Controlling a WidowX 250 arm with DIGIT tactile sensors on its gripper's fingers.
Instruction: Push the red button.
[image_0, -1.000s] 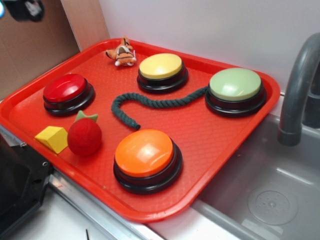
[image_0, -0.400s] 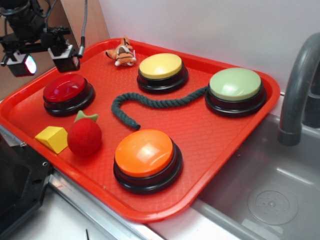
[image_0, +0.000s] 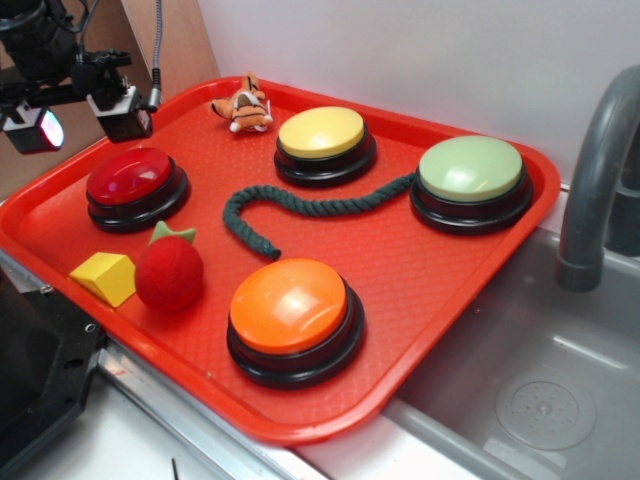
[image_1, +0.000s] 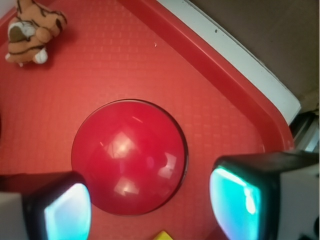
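Note:
The red button (image_0: 131, 178), a glossy dark-red dome on a black base, sits at the left of the red tray (image_0: 420, 265). In the wrist view the red button (image_1: 129, 156) fills the middle, seen from above. My gripper (image_0: 78, 110) hangs above and just behind-left of the button, clear of it. Its jaws are open and empty. In the wrist view my gripper (image_1: 150, 210) shows two glowing teal pads (image_1: 235, 205), one at each lower corner, wide apart with the button's near edge between them.
On the tray: an orange button (image_0: 293, 315), a yellow button (image_0: 323, 140), a green button (image_0: 471, 180), a dark green rope (image_0: 300, 208), a fuzzy red ball with a green top (image_0: 169, 270), a yellow block (image_0: 104, 277) and a toy tiger (image_0: 243, 105). A sink and a grey tap (image_0: 600, 180) lie right.
My gripper came into view from the upper left and now hangs over the tray's left side; since 0.4 s ago it has shifted slightly. The things on the tray have not moved.

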